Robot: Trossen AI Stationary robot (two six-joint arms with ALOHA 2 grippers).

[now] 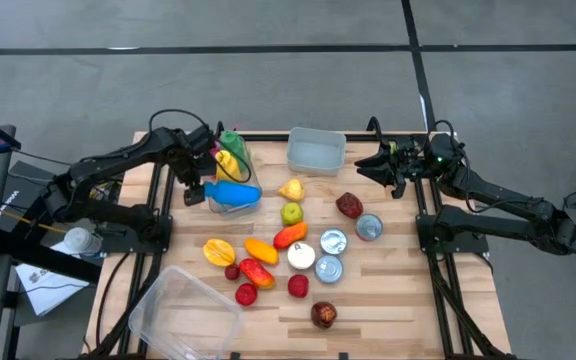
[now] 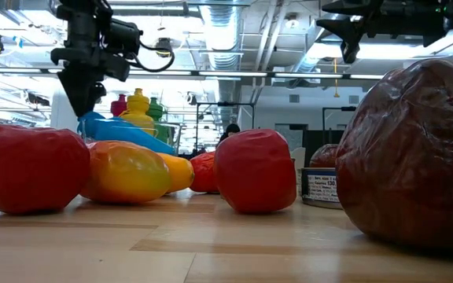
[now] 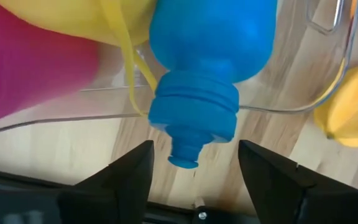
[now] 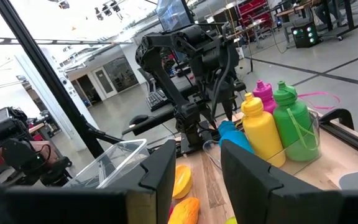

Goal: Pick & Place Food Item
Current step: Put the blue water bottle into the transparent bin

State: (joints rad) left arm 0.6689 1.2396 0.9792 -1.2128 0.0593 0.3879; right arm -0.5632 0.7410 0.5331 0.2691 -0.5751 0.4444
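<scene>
A blue bottle [image 1: 236, 193] lies on its side across the rim of a clear container [image 3: 291, 107]. Its cap end [image 3: 194, 115] sticks out toward the table's left. Yellow [image 1: 230, 160], green and pink bottles stand behind it. My left gripper [image 1: 200, 192] is open, and its fingers [image 3: 129, 177] stand on either side of the blue cap with a gap showing on both sides. My right gripper [image 1: 381, 165] hangs open above the table's far right, away from everything. Food items such as a pear [image 1: 290, 189] and a green apple [image 1: 291, 212] lie mid-table.
A clear bin [image 1: 316, 150] stands at the far middle, and another clear bin [image 1: 183, 312] at the near left. Several cans [image 1: 333, 241], peppers, tomatoes and dark red fruits [image 1: 348, 205] crowd the table's middle. Bare wood shows at the near right [image 1: 398, 300].
</scene>
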